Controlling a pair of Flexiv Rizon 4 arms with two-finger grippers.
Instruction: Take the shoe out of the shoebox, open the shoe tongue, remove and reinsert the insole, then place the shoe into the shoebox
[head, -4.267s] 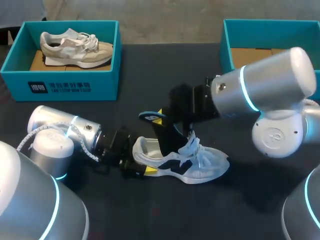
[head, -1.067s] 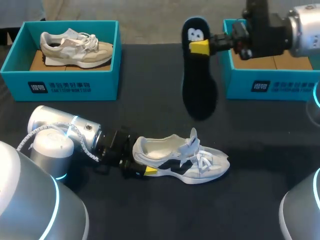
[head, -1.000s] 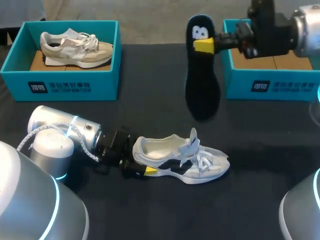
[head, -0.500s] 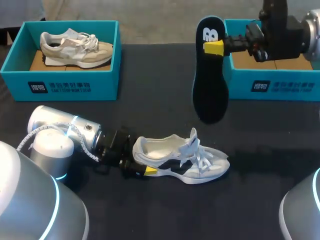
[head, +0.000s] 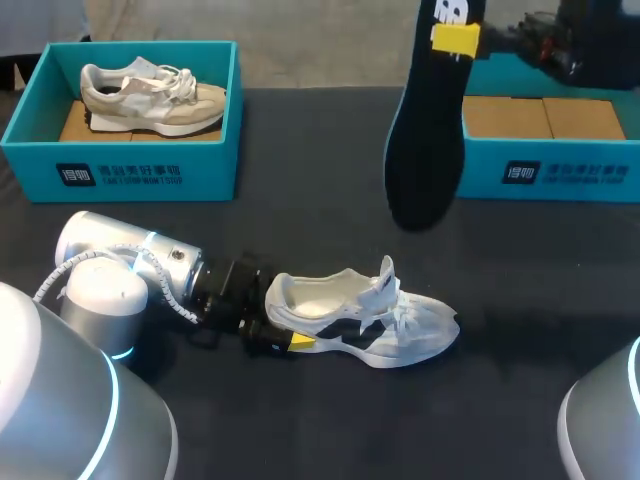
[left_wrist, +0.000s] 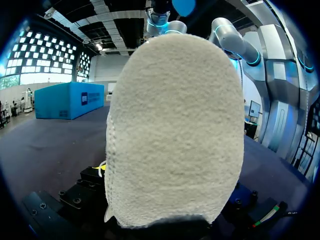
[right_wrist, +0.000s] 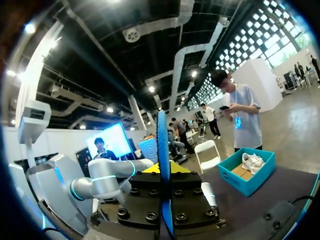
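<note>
Insole's out; reinsert is next, I'd judge. R hand (head: 457, 38) pinches insole (head: 425, 150) by heel end, toe hanging down, high over desk (head: 300, 230) near box (head: 540, 175). L hand (head: 290, 340) clamps shoe (head: 370, 325) heel on desk. Next: bring insole down, toe-first into opening.

Black print, too small to read, on the front walls of the heel-side shoebox (head: 210, 172) and toe-side shoebox (head: 590, 176) beyond the shoe (head: 360, 322); a white logo on the insole (head: 425, 150) above it.
</note>
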